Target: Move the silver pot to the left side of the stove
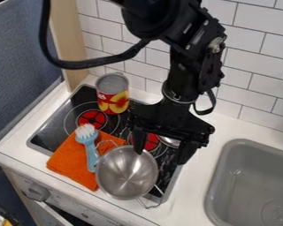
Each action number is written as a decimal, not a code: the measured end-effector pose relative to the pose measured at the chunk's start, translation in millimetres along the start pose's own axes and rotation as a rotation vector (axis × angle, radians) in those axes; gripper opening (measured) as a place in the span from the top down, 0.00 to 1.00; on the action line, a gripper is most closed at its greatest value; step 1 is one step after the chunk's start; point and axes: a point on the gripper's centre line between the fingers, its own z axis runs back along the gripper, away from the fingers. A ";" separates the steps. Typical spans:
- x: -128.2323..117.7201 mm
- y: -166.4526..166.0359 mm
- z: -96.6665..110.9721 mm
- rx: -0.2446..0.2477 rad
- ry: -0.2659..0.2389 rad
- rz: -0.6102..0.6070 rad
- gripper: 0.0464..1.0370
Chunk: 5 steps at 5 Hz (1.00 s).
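Silver pot (pixel 127 173) beside a blue brush (pixel 89 148), below the black gripper (pixel 162 152).

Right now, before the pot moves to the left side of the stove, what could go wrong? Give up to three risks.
The brush and orange cloth are right beside the pot, so it may drag them along.
The can stands on the stove's left side, so a wide swing could topple it.
The open gripper is at the pot's rear rim; an off-centre grip might tip the pot.
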 end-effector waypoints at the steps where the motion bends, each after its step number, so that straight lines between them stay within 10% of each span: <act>1: -2.1 0.2 -6.1 0.013 0.021 0.003 0.04; 5: 16.1 -26.4 -68.0 0.164 0.031 0.188 0.04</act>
